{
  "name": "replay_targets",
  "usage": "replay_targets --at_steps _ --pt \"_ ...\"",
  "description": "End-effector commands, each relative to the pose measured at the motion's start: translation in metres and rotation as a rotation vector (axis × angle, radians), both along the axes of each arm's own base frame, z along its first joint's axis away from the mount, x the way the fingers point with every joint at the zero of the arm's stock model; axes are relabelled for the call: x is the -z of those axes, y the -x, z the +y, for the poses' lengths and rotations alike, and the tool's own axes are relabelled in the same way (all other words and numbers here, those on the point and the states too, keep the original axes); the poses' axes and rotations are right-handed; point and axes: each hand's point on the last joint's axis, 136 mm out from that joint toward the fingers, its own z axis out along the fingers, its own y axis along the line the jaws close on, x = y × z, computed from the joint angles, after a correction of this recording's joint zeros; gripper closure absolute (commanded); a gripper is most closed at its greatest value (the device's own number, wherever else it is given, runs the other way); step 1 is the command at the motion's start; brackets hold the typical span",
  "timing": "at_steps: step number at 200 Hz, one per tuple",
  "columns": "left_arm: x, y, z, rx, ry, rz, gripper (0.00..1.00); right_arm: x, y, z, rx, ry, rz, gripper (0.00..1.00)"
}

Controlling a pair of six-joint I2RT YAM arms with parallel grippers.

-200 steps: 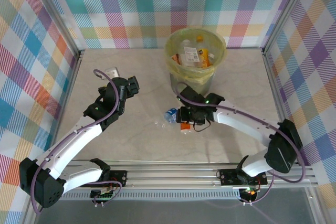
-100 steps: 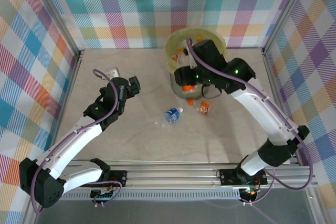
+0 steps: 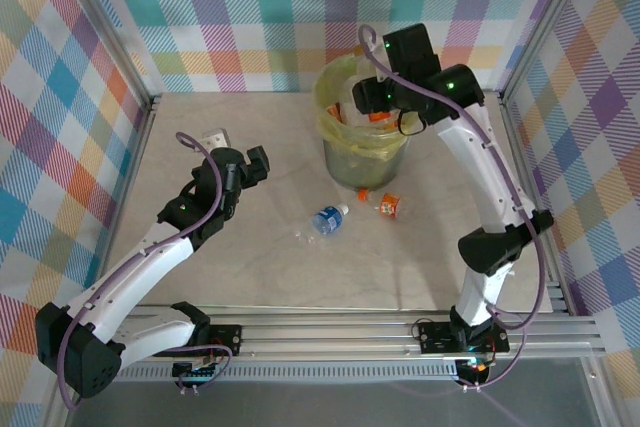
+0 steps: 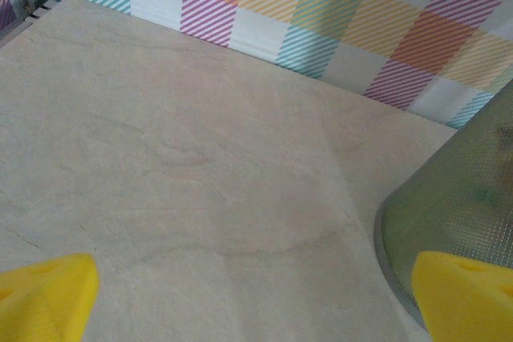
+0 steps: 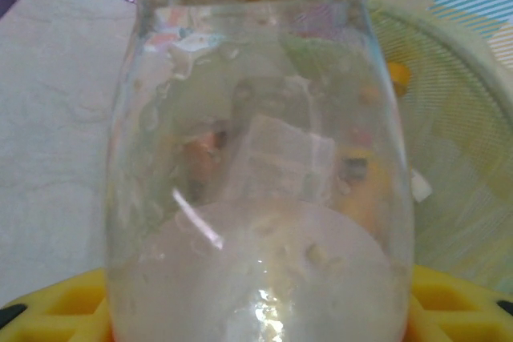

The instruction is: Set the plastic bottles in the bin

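My right gripper (image 3: 374, 107) hangs over the rim of the pale green bin (image 3: 331, 99), shut on a clear plastic bottle (image 5: 256, 158) with an orange label. Through this bottle I see the bin's bag and other bottles inside. Its yellow fingers (image 5: 56, 311) press the bottle's sides. A blue-labelled bottle (image 3: 328, 217) lies on the table in front of the bin. A small orange-labelled one (image 3: 388, 205) lies to its right. My left gripper (image 3: 255, 162) hovers left of the bin, open, with bare table between its yellow fingertips (image 4: 44, 294).
The bin's mesh wall (image 4: 457, 206) stands close on the right in the left wrist view. A small white object (image 3: 213, 136) lies behind the left arm. An orange cap (image 3: 362, 193) sits at the bin's foot. Checked walls close the table on three sides.
The right arm has lifted the orange-labelled bottle off the table and carried it up over the bin's rim. The left arm has stayed still.
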Motion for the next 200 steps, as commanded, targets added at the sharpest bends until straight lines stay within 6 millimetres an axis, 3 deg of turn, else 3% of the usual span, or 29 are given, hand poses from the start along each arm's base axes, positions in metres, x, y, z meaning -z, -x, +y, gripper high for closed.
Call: replay_targets --at_steps 1,58,103,149,200 --pt "-0.002 0.002 0.003 -0.001 0.017 0.003 0.00 0.001 -0.016 -0.008 -0.020 0.028 -0.013 0.64" --pt "0.002 0.000 0.000 0.006 0.010 0.023 0.00 0.032 -0.060 -0.026 0.012 0.006 0.053 0.63" --pt "0.004 0.000 0.001 -0.002 0.003 0.029 0.00 0.066 -0.078 -0.033 0.032 0.016 0.136 0.58" --pt "0.008 -0.004 -0.002 0.002 -0.002 0.041 0.00 0.079 -0.078 -0.033 0.023 0.017 0.179 0.44" --pt "0.009 -0.005 -0.004 0.007 0.005 0.044 0.00 0.067 -0.069 -0.035 0.018 0.013 0.167 0.23"
